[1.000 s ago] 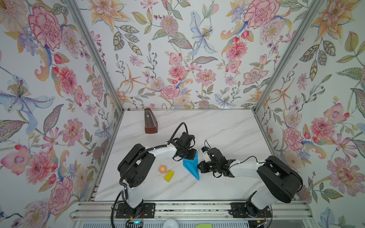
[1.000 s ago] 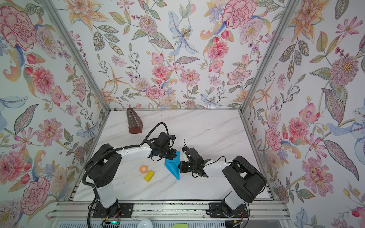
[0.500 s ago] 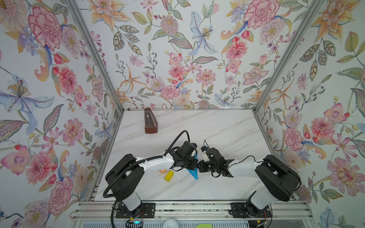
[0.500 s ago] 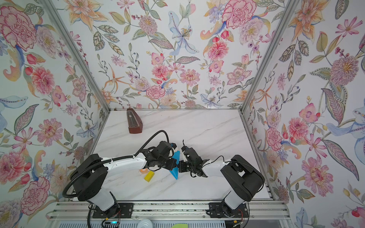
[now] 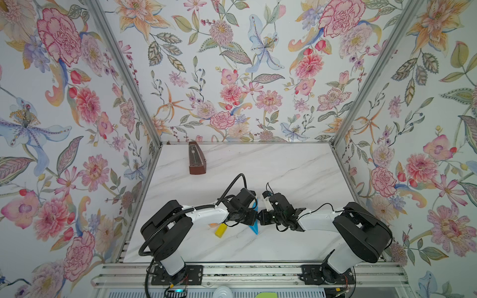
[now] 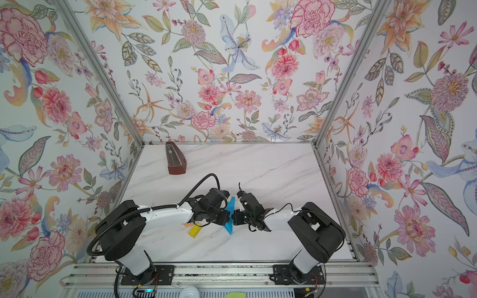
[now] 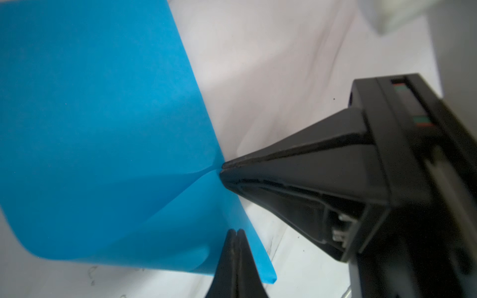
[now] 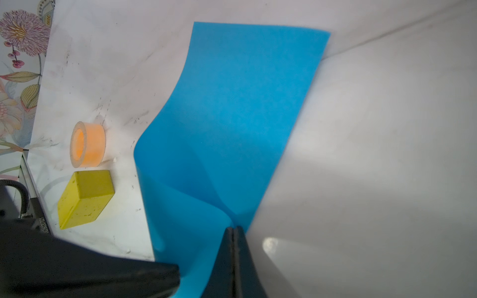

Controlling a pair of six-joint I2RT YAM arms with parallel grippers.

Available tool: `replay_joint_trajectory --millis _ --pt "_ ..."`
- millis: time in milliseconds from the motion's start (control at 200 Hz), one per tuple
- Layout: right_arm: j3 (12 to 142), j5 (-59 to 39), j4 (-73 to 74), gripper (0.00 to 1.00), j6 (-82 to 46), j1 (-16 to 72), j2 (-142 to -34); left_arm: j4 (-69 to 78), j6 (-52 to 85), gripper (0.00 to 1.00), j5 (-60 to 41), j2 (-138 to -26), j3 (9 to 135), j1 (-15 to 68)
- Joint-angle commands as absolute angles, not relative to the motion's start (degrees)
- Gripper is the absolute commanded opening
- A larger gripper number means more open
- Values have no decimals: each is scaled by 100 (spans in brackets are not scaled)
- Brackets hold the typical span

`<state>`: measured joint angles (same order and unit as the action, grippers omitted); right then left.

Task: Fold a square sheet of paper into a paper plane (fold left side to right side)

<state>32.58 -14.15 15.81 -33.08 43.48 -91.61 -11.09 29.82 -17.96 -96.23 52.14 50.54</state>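
– Marble tabletop (image 5: 284,167): what's beside the claws?
– Just left of the left gripper (image 7: 235,232) sits a yellow block (image 5: 220,230); that claw is closed, tips over the sheet of paper (image 8: 232,116). Then the right gripper (image 8: 233,229) pinches the sheet's edge nearest it; open marble spreads to its right.

The walls (image 5: 232,64) around me are papered in a busy floral print of pink and red blooms, orange and pale-blue lilies and grey-green leaves on a whitish ground, with silver metal strips (image 5: 129,77) in the corners. The table (image 5: 284,167) is white marble with thin grey veins, and on it I see a reddish-brown metronome (image 5: 196,162), a mustard-yellow block (image 5: 220,230), a translucent orange ring (image 8: 87,144) and the plain sky-blue square sheet of paper (image 8: 232,116). The left arm (image 5: 204,212) and right arm (image 5: 317,219) are white with black joints and black cables.
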Motion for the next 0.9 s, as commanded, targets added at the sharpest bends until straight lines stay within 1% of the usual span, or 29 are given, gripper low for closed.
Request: replay_joint_trajectory --millis 0,646,891 --pt "3216 -1240 1050 0 -3279 4348 -9404 -1353 2876 0 -1502 -9729 5186 5054" --pt "3226 -1280 949 0 -3186 4268 -9409 -1439 2795 0 -1182 -9913 4891 4937" --pt "3377 -1239 655 0 -3046 4156 -9285 -1164 2944 0 -1313 -9991 4736 4922"
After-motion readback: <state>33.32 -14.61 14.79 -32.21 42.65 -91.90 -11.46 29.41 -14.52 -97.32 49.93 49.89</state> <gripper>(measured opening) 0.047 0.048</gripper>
